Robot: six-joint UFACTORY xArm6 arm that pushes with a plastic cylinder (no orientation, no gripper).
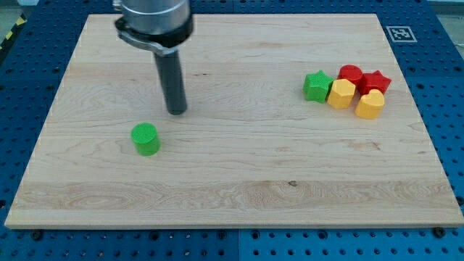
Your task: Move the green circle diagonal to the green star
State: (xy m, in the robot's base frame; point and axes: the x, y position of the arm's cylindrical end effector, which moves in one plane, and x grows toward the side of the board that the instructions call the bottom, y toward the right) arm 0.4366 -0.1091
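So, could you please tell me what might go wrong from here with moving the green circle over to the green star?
1. My tip sits up and right of the green circle, on the star's side, so a push now would drive it away.
2. The green star touches the yellow hexagon in a tight cluster; an overshoot could scatter it.

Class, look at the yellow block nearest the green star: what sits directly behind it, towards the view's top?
Behind the yellow hexagon block sits a red block, touching it. Only that block's upper part shows; its lower front is covered. The green star stands at its left.
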